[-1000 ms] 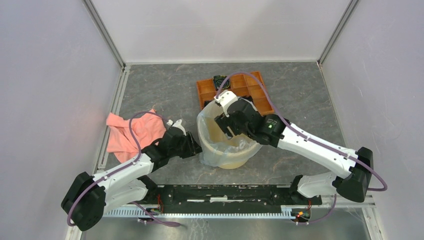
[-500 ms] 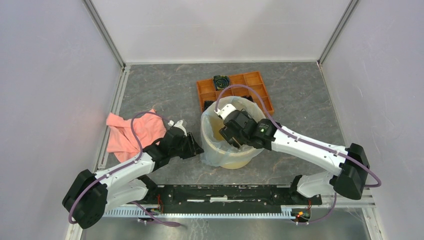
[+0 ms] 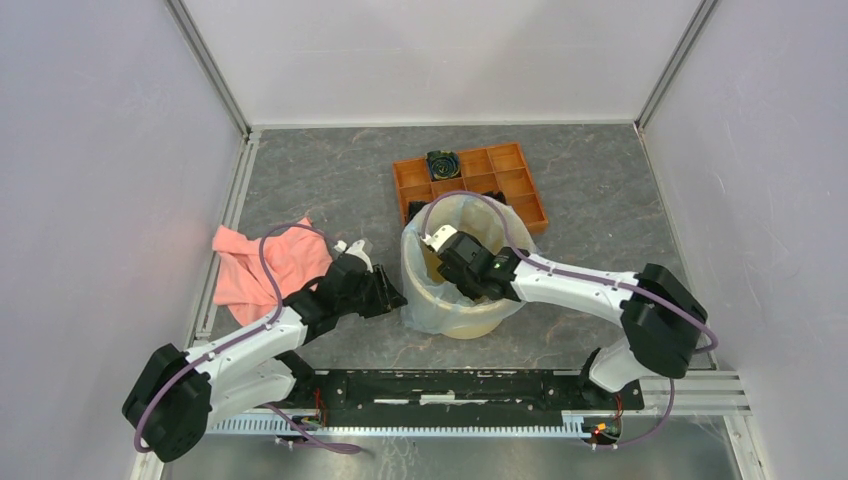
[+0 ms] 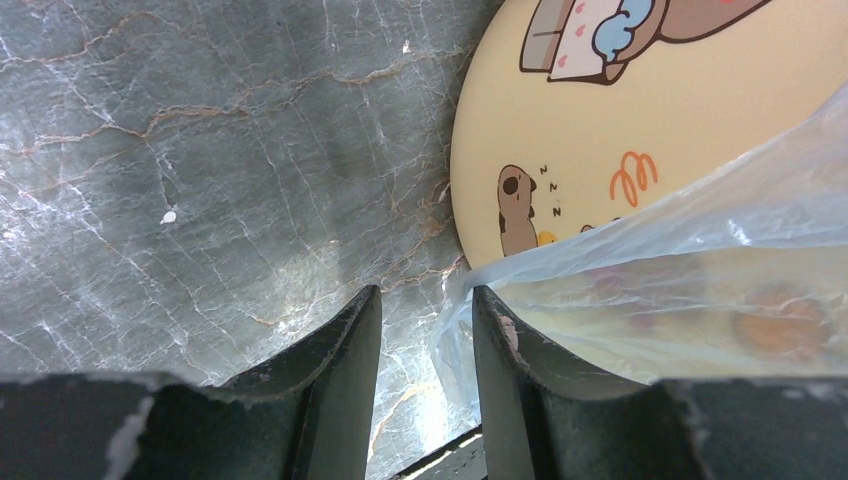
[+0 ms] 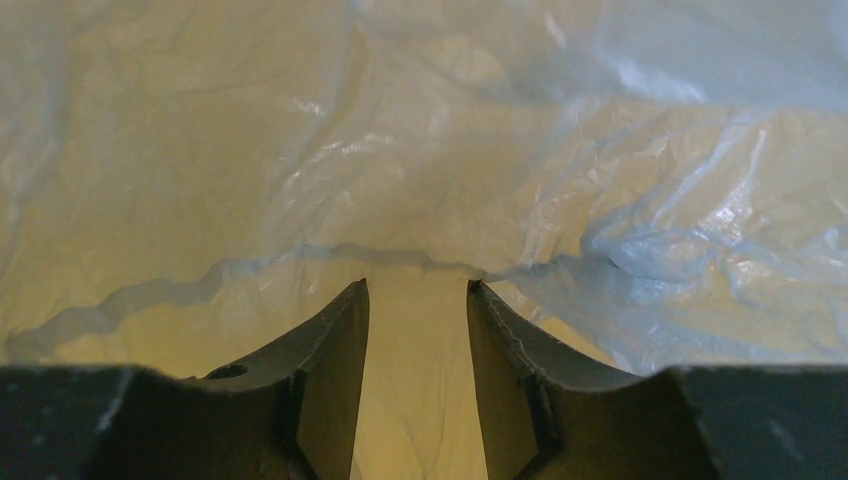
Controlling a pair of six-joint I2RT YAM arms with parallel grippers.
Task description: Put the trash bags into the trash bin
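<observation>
right gripper (image 5: 415, 285) has moved down inside the bin (image 3: 478, 326), jaws narrower but apart at the bag (image 5: 650, 230); left gripper (image 4: 425, 290) stays put, jaws apart.

I've sunk the right gripper (image 5: 415, 288) deeper into the trash bin (image 3: 470, 326) (fingers (image 5: 338, 345) drawn closer together). Its elbow (image 3: 655, 320) swung leftward.

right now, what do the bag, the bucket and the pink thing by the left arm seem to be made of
Trash bag: thin plastic film, glossy and creased; it is translucent pale blue and the bucket shows through it.
Bucket: probably hard plastic; smooth yellow-tan wall with a printed cartoon.
Pink cloth: looks like soft matte fabric, lying in loose folds.
</observation>
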